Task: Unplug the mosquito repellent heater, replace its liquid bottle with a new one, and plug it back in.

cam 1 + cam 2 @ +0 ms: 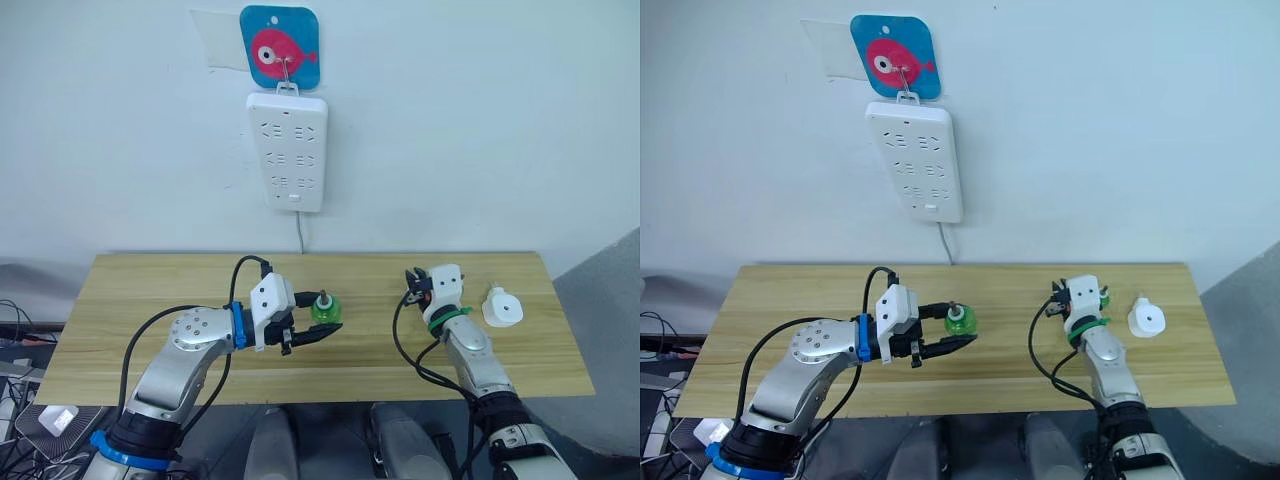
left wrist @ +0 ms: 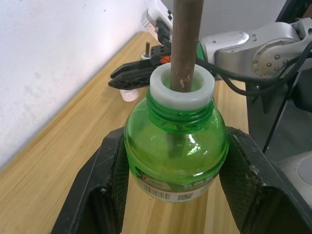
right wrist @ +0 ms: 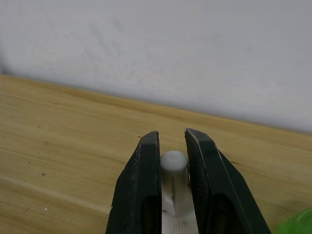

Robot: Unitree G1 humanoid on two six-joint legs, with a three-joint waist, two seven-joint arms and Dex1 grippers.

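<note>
Mosquito repellent heater lies unplugged near the table's right edge.
Left gripper grasps an upright green liquid bottle at the table's middle; right gripper is clamped on a small white cap, close beside the heater.

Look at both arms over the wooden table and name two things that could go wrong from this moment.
1. The left claw grips the green bottle by its rounded body, wick exposed with no cap; a slip or tilt could spill liquid.
2. The mosquito repellent heater lies near the table's right edge, beside the right claw, which is shut on a small white cap; a sideways swing could knock it off.
</note>
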